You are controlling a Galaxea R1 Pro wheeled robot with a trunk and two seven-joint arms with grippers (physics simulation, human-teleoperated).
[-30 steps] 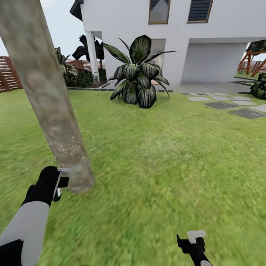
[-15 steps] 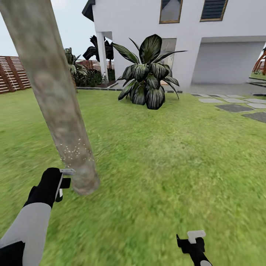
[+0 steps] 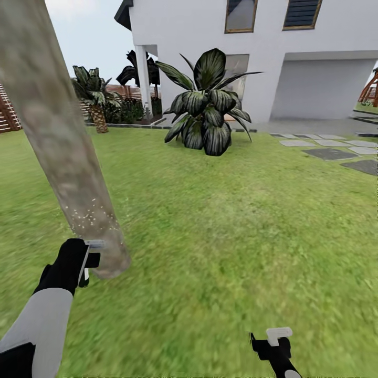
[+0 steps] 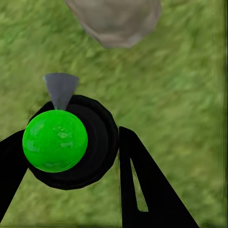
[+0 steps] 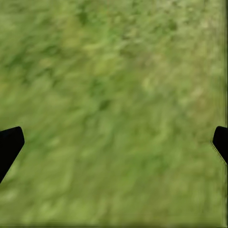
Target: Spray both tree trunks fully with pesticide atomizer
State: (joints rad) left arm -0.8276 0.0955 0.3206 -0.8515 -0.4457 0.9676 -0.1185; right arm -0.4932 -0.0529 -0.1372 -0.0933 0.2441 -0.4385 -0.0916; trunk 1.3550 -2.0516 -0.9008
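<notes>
Palm (image 3: 94, 100) newly revealed, lawn (image 3: 236, 220), house (image 3: 315, 47)

The left arm reaches forward at the left of the head view, its grey-white forearm ending in a black wrist and the left gripper (image 3: 86, 262). In the left wrist view the left gripper's black fingers (image 4: 142, 185) press on either side of the pesticide atomizer (image 4: 71, 142) (round, black, with a bright green cap). The right gripper (image 3: 275, 341) hangs low over the grass, jaws spread wide, with its dark fingertips (image 5: 9, 145) at opposite edges of the right wrist view.
</notes>
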